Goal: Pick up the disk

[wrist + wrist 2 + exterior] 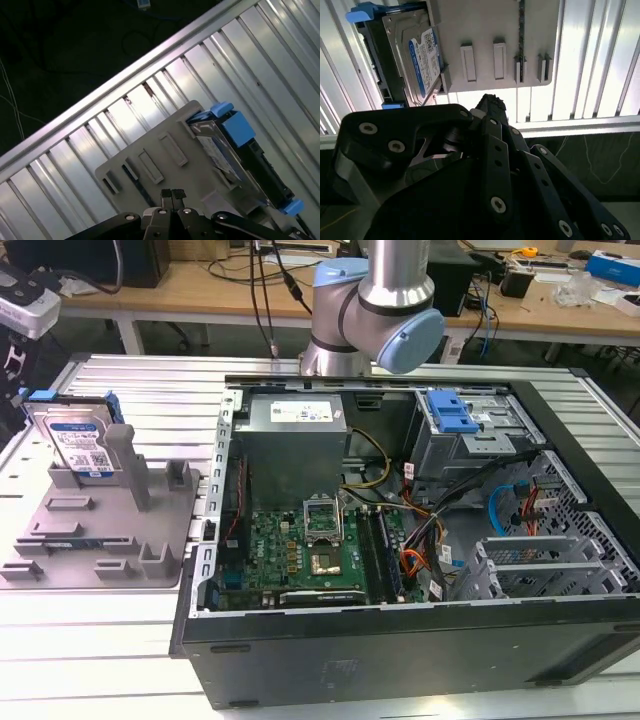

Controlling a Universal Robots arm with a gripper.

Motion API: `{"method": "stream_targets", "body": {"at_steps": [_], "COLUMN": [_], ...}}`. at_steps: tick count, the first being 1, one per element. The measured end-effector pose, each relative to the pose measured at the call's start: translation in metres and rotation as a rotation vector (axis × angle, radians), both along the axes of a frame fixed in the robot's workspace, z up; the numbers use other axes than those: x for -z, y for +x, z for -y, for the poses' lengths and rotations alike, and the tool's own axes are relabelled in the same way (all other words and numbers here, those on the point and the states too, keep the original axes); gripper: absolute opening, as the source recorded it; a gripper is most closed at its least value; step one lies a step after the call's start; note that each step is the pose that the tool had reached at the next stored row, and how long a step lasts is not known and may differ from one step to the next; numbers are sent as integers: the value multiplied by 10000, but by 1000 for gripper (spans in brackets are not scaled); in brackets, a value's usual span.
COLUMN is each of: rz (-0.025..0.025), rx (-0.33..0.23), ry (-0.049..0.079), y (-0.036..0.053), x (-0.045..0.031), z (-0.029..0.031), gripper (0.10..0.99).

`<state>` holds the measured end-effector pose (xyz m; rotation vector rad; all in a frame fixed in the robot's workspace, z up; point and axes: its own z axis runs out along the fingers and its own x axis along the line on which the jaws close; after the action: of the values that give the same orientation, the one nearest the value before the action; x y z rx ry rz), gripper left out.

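Empty hand [173, 193], pinched narrow, faces gray fixture [145, 142], clear of disk [218, 153] standing upright at its edge.

The disk [78, 445] stands on edge in a slot of the gray fixture [100, 540], far left of the exterior view, mid-height. It is a silver hard drive with blue side rails, tilted slightly back, its blue-and-white label facing the camera.
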<state>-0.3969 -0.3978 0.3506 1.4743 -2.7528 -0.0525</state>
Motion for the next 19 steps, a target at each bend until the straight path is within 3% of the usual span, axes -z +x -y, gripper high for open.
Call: {"method": "stream_targets", "body": {"at_steps": [8, 13, 15, 16, 19], "rz": [0, 0, 1, 2, 5], "rx": [-1902, -3008, -3395, -3586, -4153], "ry": [0, 0, 0, 0, -1], "y": [0, 0, 0, 0, 0], "x": [0, 0, 1, 2, 5], "z": [0, 0, 0, 0, 0], "gripper": [114, 416, 416, 482, 482]}}
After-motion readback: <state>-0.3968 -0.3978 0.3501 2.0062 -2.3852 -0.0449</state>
